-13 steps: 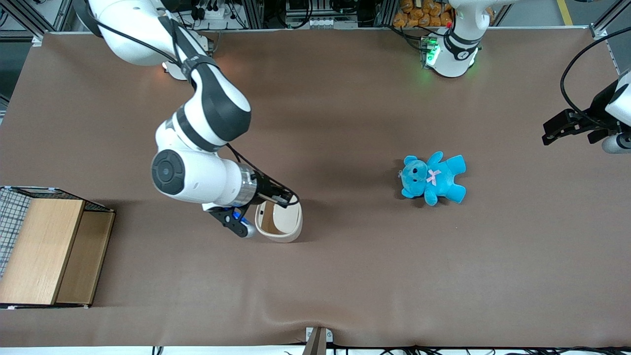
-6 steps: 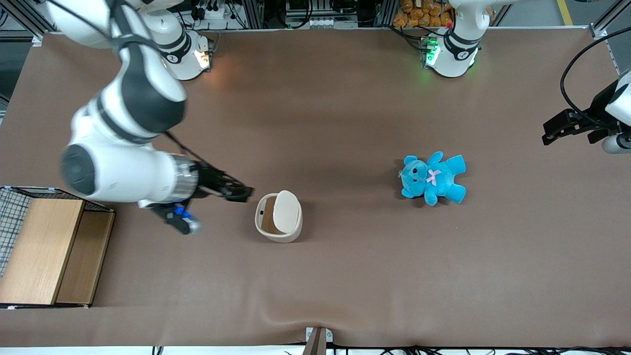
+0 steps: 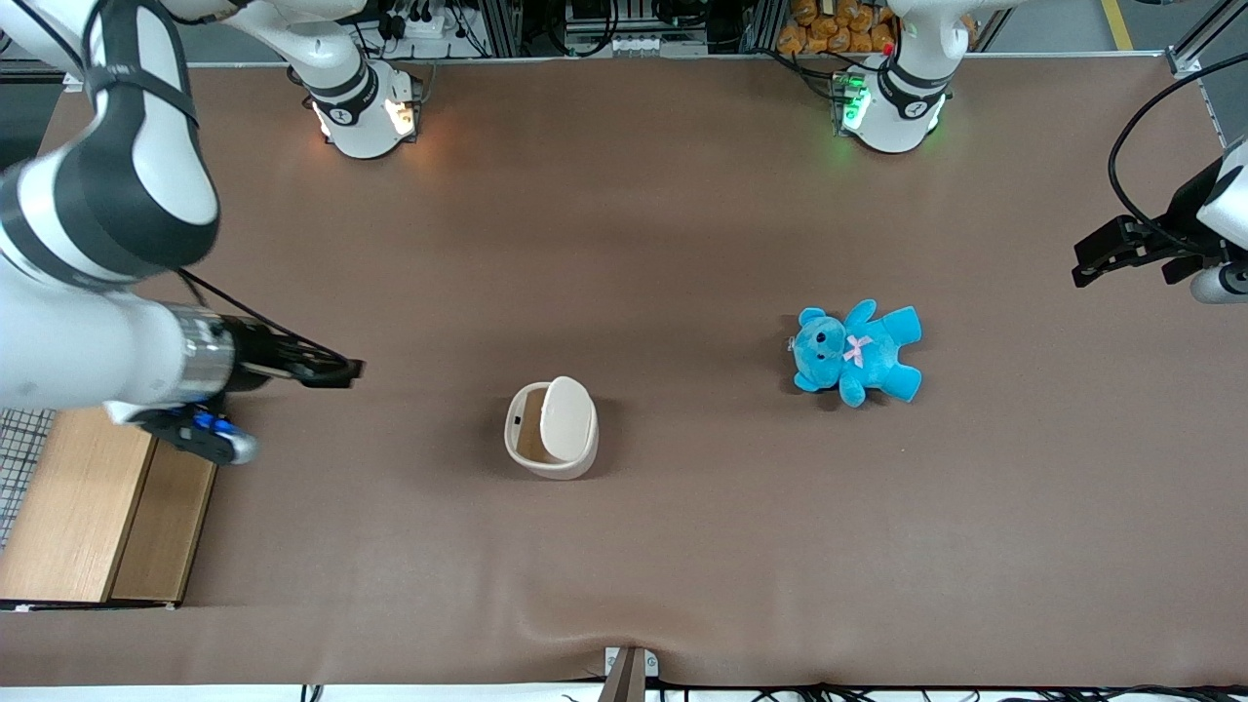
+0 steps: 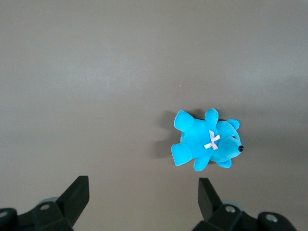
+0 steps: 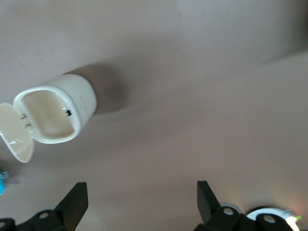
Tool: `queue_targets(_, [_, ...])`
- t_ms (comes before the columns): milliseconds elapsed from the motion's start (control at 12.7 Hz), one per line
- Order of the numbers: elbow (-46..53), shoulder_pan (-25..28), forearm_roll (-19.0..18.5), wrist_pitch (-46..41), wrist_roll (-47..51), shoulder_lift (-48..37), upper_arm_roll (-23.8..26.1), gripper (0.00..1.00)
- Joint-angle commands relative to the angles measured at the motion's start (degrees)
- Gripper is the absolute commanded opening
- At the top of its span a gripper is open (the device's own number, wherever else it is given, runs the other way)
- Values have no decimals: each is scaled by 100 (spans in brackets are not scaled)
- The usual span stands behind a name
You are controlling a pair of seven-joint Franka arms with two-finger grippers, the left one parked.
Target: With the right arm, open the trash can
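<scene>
The cream-white trash can (image 3: 551, 430) stands on the brown table, near the middle. Its pale lid (image 3: 568, 419) is swung up and its tan inside shows. In the right wrist view the trash can (image 5: 57, 113) is open, with the lid (image 5: 15, 133) hanging off its rim. My right arm (image 3: 93, 244) has drawn back toward the working arm's end of the table. Its gripper (image 3: 341, 370) is open and empty, well away from the trash can, above bare table. Its two fingers stand wide apart in the right wrist view (image 5: 142, 192).
A blue teddy (image 3: 856, 352) lies on the table toward the parked arm's end; it also shows in the left wrist view (image 4: 206, 141). A wooden box with wire mesh (image 3: 88, 507) stands at the working arm's end, under the arm.
The right gripper left the trash can and moved away sideways toward the wooden box. The trash can stays in place with its lid open.
</scene>
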Motion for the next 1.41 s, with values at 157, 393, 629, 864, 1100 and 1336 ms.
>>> queue_targets(157, [-175,-433,-290,-357,-785,-544,87,100])
queue_targets(393, [-726,-468,-588,-314,-1251,-1175,78,100])
queue_targets(629, [-1552,-503,-694,-200,-1305,-1984,69,100])
queue_targets(864, [-2790,-512,-703,537,-1313,-2897,52,100])
queue_targets(1100, [-3224,-512,-703,662,-1463,-3225,34,100])
queue_targets(1336, [-3077,-512,-817,662,-1471,-3156,-80,100])
